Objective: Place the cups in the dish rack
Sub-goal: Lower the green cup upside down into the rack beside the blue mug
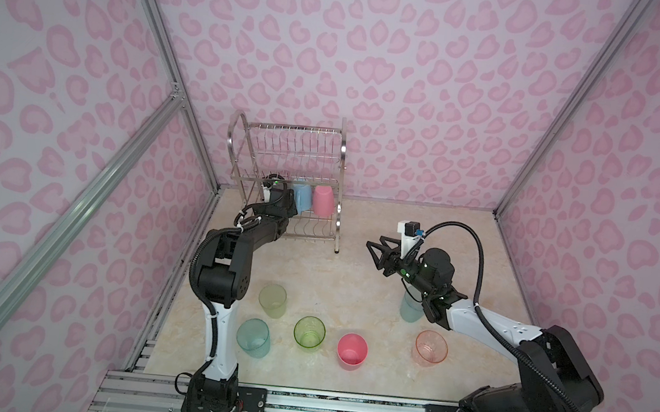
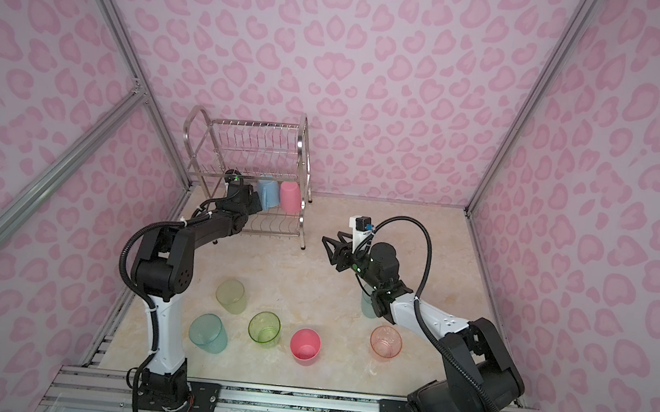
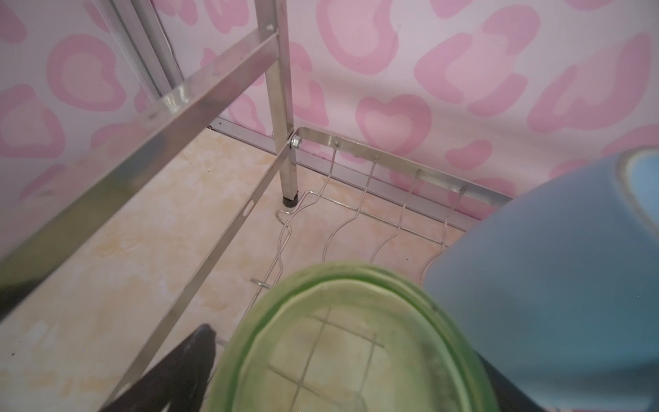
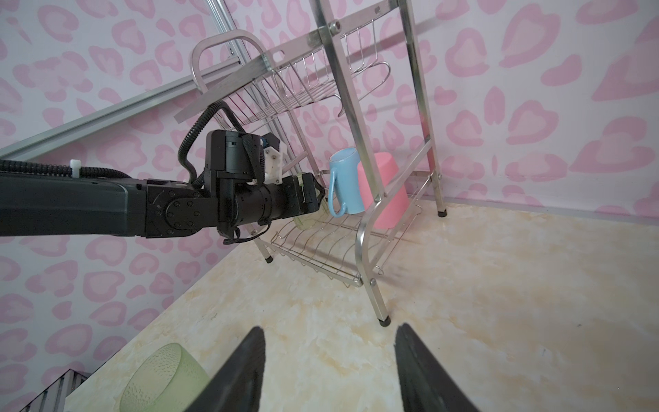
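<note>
One green cup (image 3: pixel 356 321) between left jaws, in dish rack (image 3: pixel 281 89)

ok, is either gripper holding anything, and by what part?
Nothing in the right gripper. The left gripper flanks the green cup in the rack, but its visible finger looks clear of the side: probably not gripping.

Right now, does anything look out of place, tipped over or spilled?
Nothing stands out. The mug and a pink cup sit upside down on the rack's lower shelf, and the cups on the table stand upright. One teal cup is partly hidden by the right arm.
</note>
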Controlling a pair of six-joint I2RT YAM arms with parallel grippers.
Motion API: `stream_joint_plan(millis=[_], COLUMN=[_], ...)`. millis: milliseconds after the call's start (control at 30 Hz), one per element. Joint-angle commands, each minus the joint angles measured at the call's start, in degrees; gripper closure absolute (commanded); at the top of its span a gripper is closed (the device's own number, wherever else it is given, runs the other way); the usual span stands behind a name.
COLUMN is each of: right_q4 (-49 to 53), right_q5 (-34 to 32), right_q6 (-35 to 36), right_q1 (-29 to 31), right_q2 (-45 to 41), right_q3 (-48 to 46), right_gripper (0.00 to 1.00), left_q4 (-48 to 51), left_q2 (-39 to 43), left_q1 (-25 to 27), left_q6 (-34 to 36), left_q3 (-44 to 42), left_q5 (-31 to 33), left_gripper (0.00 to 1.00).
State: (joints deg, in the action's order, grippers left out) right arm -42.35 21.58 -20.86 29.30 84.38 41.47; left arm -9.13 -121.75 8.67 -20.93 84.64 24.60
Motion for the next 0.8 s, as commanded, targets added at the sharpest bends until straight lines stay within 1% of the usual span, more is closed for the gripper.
stream_joint_plan(millis=[0, 200, 500, 567, 667, 767], right_q4=[-1.58, -1.85, -2.39, -2.52, -2.65, -2.74], right_q5=[0.89, 1.35, 1.88, 1.97, 2.05, 1.97], right_q6=[-0.55, -0.87, -1.24, -1.27, -1.29, -1.29], right_q1=[0.04, -0.03, 0.19, 0.27, 0.34, 0.41], right_q2=[0.43, 0.50, -0.01, 0.00, -0.05, -0.22], right_q3=[0.20, 0.15, -0.50, -0.71, -0.76, -0.96], right_gripper=[0.42, 0.42, 0.42, 0.42, 0.42, 0.42], left_q4=[-3.49, -4.85, -7.17, -7.95, -8.83, -8.71], left_q2=[1.71, 3.66, 5.81, 6.33, 6.78, 6.88], left_q1=[-0.14, -0.14, -0.06, -0.04, -0.02, 0.04], left_q6=[-0.96, -1.13, -0.61, -0.53, -0.30, -0.25], left_q3=[-1.34, -3.79, -7.21, -9.69, -10.61, -10.72], left_q5=[-0.61, -1.37, -2.36, -2.45, -2.92, -3.07], left_gripper=[0.03, 0.03, 0.04, 0.05, 0.07, 0.12])
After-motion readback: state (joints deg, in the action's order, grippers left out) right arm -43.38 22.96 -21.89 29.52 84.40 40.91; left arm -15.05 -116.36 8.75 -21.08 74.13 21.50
